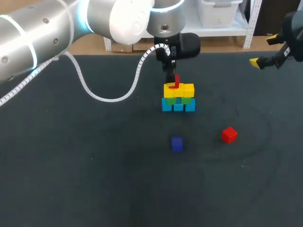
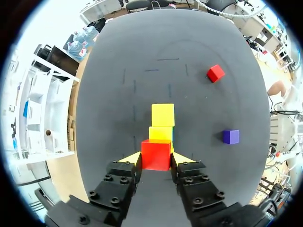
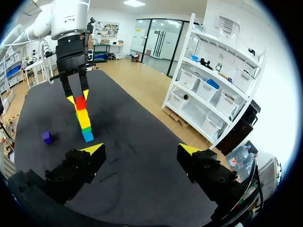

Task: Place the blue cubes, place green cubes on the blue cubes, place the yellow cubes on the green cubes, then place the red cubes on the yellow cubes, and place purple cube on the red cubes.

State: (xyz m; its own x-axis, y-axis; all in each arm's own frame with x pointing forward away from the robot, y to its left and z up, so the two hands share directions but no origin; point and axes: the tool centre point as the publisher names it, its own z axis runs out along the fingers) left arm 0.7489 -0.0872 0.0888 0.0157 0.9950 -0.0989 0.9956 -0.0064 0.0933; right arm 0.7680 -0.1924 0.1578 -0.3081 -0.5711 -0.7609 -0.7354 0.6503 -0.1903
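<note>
Jaws, left gripper: opening around red cube.
Jaws, right gripper: wide apart, holding nothing.
Red cube: plain bright red, over yellow row, upper centre.

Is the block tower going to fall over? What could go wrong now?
It might. The left arm's fingers are opening around a red cube right at the yellow cubes. If it lands off to one side, it could slide off when they let go. Also, the tower is only one cube thick, so a bump from the fingers could push it over.
</note>
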